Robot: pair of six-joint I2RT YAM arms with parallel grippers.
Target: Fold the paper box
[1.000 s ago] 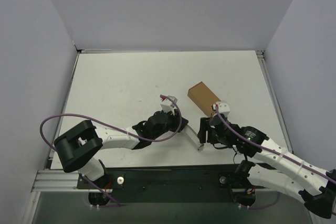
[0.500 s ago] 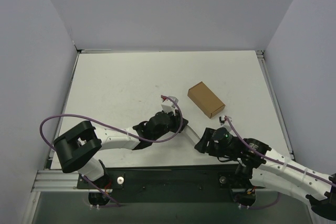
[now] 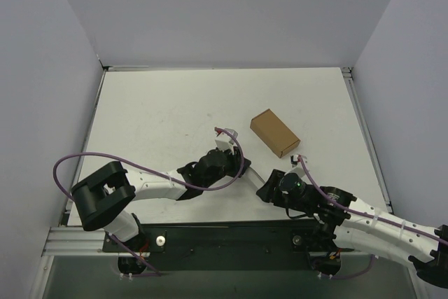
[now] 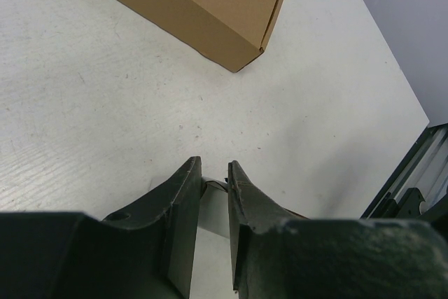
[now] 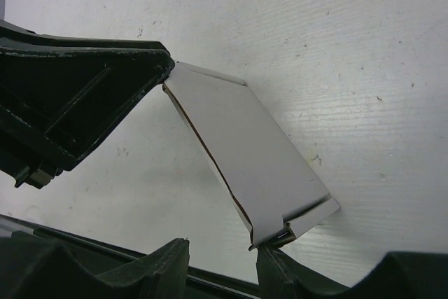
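**Top view.** Counter [image 3: 161, 117]. The paper box [image 3: 254, 178] lies near the front edge, bridging the left gripper [image 3: 236, 166] and the right gripper [image 3: 269, 190]. The brown box [image 3: 274, 132] sits apart, farther back.

**Left wrist view.** Left gripper pressed together on a pale sliver of the paper box.

**Right wrist view.** The blank is lifted at a slant, its far end pinched by the left gripper. The right gripper is spread, with the tabbed near corner against the tip of its right finger.

**Step, judged.** Securing the free end. Next, close squarely on that corner without crushing the tab, then bend along the crease.

paper box [image 5: 245, 152] grey-white, brown-edged; cardboard box [image 3: 274, 133] plain brown; table [image 3: 161, 117] white.
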